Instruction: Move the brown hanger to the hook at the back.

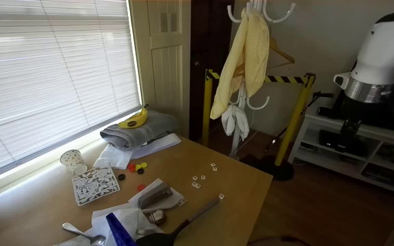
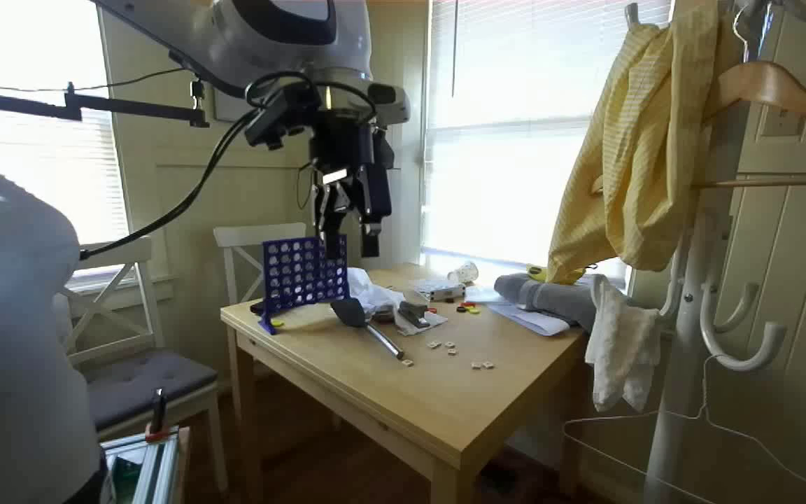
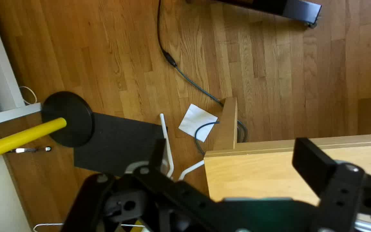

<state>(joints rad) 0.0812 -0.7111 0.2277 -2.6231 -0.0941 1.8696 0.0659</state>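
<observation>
The brown hanger (image 1: 280,51) hangs by its metal hook from an upper hook (image 1: 282,17) of the white coat rack, partly hidden by a yellow garment (image 1: 257,48). In an exterior view the hanger (image 2: 770,82) shows one wooden arm and its lower bar, running past the right edge. Lower white hooks (image 2: 749,350) curve out from the rack's pole (image 2: 683,392). My gripper (image 2: 351,246) is open and empty, pointing down above the table, well apart from the hanger. In the wrist view the gripper (image 3: 233,158) has a wide gap between its fingers; the hanger is out of view there.
The wooden table (image 2: 389,388) carries a blue grid frame (image 2: 305,276), a spatula (image 1: 202,210), a grey towel (image 1: 156,123) and small tiles. A white cloth (image 1: 235,119) and a wire hanger (image 2: 707,420) hang low on the rack. Yellow posts (image 1: 296,119) with striped tape stand behind it.
</observation>
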